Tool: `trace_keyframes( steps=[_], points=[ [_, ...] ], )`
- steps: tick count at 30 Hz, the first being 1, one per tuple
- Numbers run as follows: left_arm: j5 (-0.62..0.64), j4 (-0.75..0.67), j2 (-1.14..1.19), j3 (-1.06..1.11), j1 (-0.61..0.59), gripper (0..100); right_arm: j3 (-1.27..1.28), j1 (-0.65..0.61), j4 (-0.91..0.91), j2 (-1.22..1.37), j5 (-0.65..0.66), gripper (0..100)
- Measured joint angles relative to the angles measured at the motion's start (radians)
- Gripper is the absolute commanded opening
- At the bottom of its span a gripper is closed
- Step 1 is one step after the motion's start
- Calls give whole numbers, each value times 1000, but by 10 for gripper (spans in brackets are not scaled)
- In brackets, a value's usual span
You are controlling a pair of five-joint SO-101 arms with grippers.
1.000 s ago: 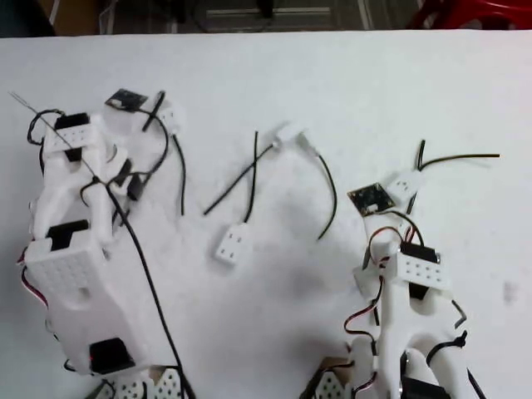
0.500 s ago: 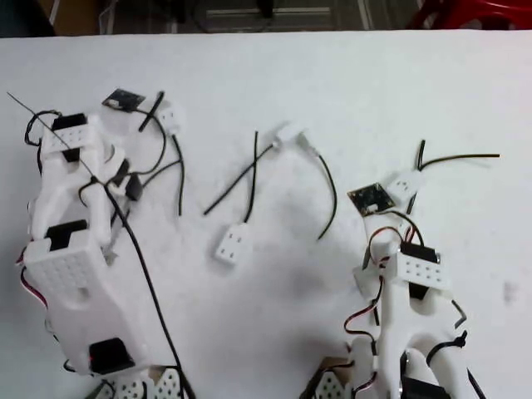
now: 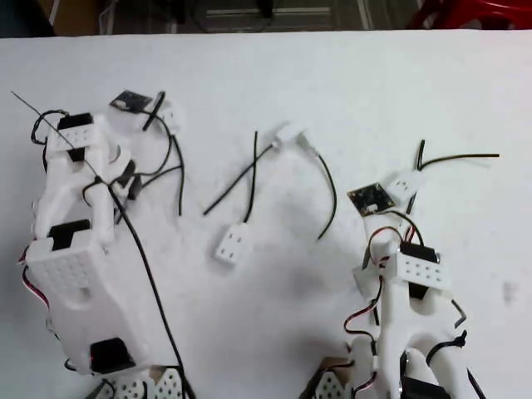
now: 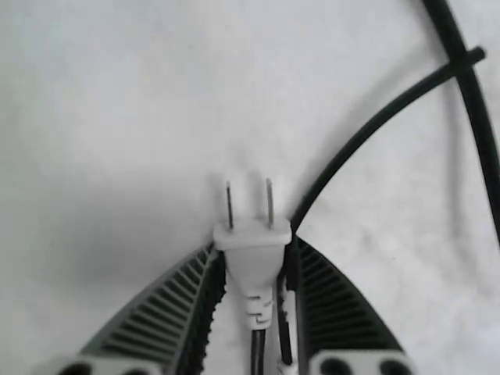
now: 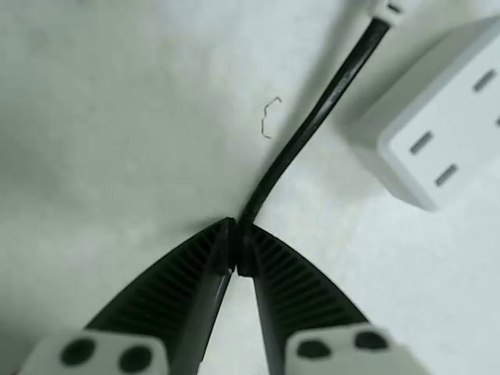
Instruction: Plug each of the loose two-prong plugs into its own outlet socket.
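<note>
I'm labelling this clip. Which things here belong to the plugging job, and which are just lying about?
Job:
plug in left claw
cable in right claw
outlet beside that cable
middle outlet
white cable ends in the middle

Lying about:
bent wire scrap
red thing at the back

Black cord [image 5: 311, 117] in right gripper [image 5: 237, 248]

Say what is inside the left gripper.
A white plug, prongs sticking out past the fingers. Its cord runs back between them; the rest is hidden.
</note>
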Motion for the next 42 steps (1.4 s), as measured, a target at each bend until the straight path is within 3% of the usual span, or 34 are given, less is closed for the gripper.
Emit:
trace_keyframes(
  steps=[12,19,24,30,42],
  points=[
    [0,371,-152,-298,-5,98,0,0,0,0,0,24],
    [23,465,-382,-307,31,97,0,0,0,0,0,24],
    [92,463,-618,-190,155,97,0,0,0,0,0,24],
    [196,293,-1053,92,351,98,0,0,0,0,0,24],
    [368,-253,-1835,827,506,98,0,0,0,0,0,24]
  ],
)
